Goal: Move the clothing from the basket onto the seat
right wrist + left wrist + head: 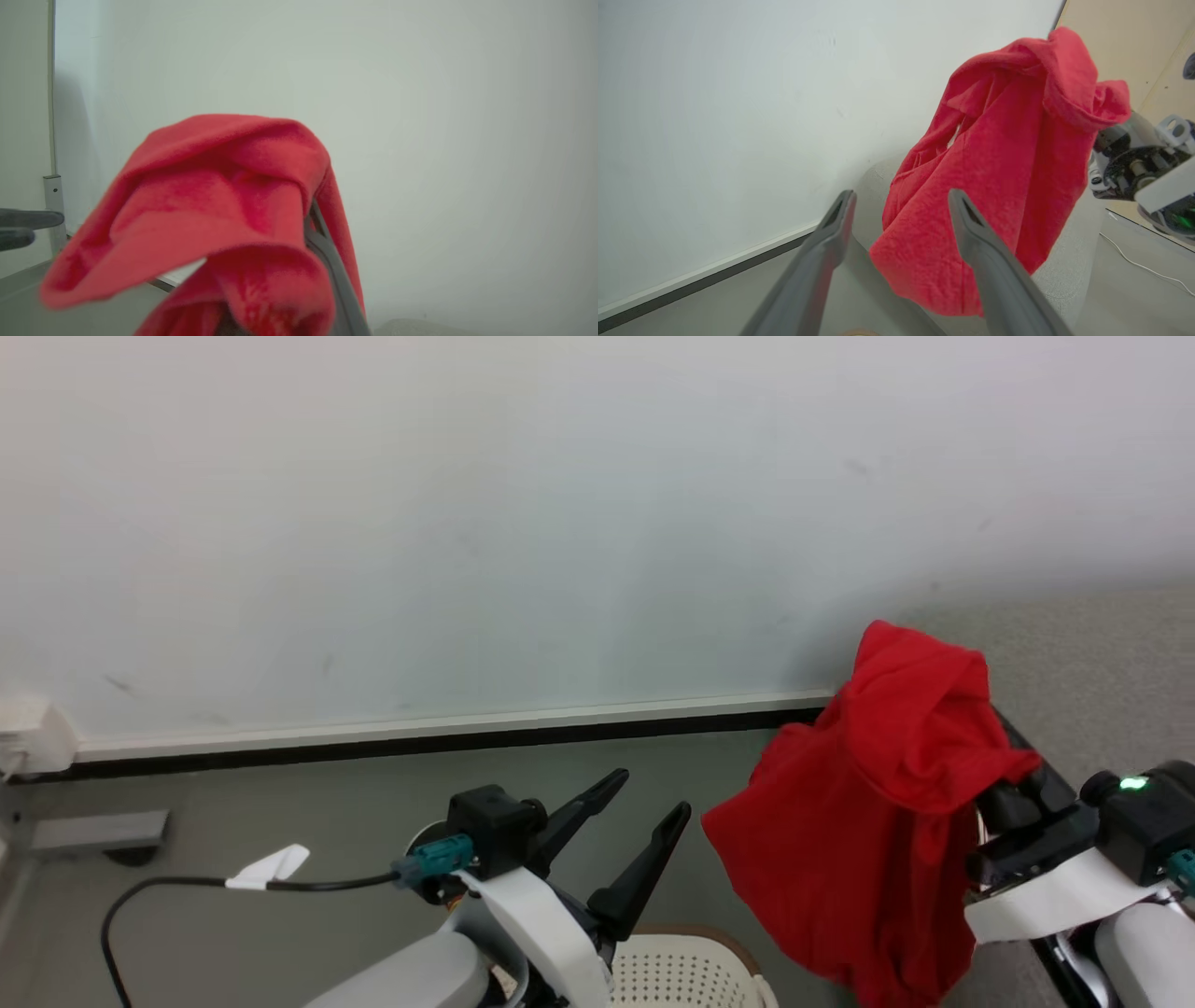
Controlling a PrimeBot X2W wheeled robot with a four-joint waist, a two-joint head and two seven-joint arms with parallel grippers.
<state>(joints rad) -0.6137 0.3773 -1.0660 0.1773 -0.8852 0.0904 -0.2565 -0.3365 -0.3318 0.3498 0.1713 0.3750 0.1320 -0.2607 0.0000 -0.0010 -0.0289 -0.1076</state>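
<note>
Clothing (pixel 868 821) hangs clear, above and right of the basket (pixel 681 975), draped over the right gripper (pixel 322 247), which is clamped shut on it, probably for carrying to the seat (pixel 1083 653) farther right. The left gripper (pixel 652 793) gapes wide and empty above the basket.

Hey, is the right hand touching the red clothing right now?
Touching. The right wrist view shows the clothing draped over the right hand, with the fabric lying directly on its dark fingers and hiding their tips.

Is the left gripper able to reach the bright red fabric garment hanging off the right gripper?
Probably yes: the left gripper stands open and the red garment hangs beside it, nothing between.
</note>
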